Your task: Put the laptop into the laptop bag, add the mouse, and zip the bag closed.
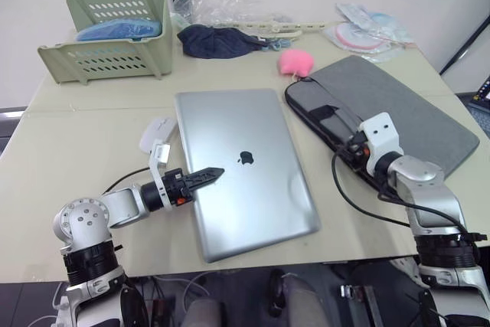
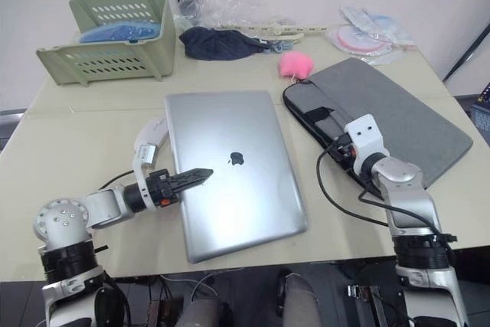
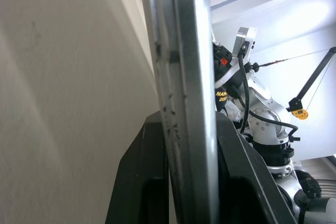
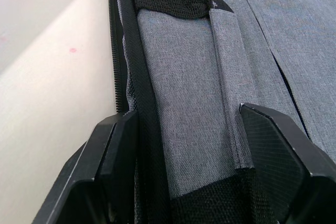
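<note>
Two grippers engaged: left gripper (image 3: 181,182) clamped on laptop (image 1: 245,174) edge; right gripper (image 4: 184,166) wide astride laptop bag (image 1: 406,105) rim, at 3 o'clock.

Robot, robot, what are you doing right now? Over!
Left gripper shut on laptop edge. Right gripper open around laptop bag rim. Mouse waits beside laptop.

Silver laptop (image 1: 245,174), grey laptop bag (image 1: 406,112) with black edging, white mouse (image 1: 156,132), pink charm (image 1: 296,61)

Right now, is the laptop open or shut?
Shut. The laptop is tilted up off the table, lid down, logo up, with the left gripper clamping its edge.
</note>
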Action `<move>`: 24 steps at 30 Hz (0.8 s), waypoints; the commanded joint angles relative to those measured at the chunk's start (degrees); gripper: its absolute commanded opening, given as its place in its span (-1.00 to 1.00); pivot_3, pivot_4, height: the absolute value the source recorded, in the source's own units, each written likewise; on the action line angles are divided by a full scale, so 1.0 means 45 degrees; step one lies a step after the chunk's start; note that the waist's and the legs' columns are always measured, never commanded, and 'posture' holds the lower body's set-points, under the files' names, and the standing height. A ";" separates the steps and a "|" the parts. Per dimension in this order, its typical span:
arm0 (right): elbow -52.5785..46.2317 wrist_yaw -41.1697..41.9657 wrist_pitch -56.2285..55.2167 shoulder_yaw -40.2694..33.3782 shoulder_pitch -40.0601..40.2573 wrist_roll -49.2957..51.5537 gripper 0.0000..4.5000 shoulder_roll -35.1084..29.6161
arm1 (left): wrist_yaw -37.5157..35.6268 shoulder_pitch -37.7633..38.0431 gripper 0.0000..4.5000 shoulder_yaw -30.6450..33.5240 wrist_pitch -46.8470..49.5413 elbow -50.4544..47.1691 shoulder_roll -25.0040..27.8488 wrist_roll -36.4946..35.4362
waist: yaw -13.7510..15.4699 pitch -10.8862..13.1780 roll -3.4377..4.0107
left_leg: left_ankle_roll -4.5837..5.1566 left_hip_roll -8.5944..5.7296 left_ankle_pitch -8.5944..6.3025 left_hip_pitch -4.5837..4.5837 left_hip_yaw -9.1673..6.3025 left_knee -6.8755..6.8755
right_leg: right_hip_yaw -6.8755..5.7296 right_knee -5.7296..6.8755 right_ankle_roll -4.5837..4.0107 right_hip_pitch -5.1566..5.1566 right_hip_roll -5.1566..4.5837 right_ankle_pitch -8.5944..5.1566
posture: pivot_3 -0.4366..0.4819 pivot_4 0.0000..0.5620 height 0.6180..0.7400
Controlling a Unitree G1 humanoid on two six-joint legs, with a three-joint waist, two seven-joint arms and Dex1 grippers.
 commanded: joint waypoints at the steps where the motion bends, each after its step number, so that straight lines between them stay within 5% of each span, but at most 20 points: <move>1: -0.0033 -0.0182 -0.0206 -0.0276 -0.0146 0.0119 -0.03 0.0004 | 0.0494 0.0083 -0.82 -0.0397 -0.0058 -0.0666 0.0319 0.0173 | 0.0001 0.0000 0.0000 | 0.0000 0.0000 0.0000 0.0000 0.0000 0.0000 | 0.0000 0.0000 0.0000 0.0000 0.0000 0.0000 | -0.05 -0.47 1.00; 6: 0.0072 -0.0206 -0.0187 -0.0311 -0.0122 0.0155 -0.97 0.0031 | 0.0491 0.0168 -0.82 -0.0513 -0.0170 -0.0629 0.0374 0.0167 | 0.0006 0.0000 0.0000 | 0.0000 0.0000 0.0000 0.0000 -0.0001 0.0000 | -0.0001 0.0000 0.0000 0.0001 -0.0001 0.0000 | -0.05 -0.47 1.00; 17: -0.1209 -0.0136 0.1130 -0.0661 -0.0494 0.0724 -0.99 -0.0082 | 0.0587 0.0145 -0.82 -0.0664 -0.0328 -0.0568 0.0378 0.0053 | -0.0001 0.0000 0.0000 | 0.0000 0.0001 0.0000 0.0000 -0.0002 0.0000 | -0.0002 -0.0003 0.0000 0.0003 0.0000 0.0000 | -0.05 -0.47 1.00; 24: -0.3447 0.0013 0.4446 -0.1217 -0.2058 0.1891 -0.99 -0.0804 | 0.0529 0.0173 -0.82 -0.0871 -0.0576 -0.0390 0.0331 0.0123 | 0.0006 0.0002 0.0005 | 0.0000 0.0003 0.0000 -0.0004 -0.0008 -0.0001 | -0.0007 -0.0015 0.0005 0.0003 0.0004 0.0003 | -0.05 -0.47 1.00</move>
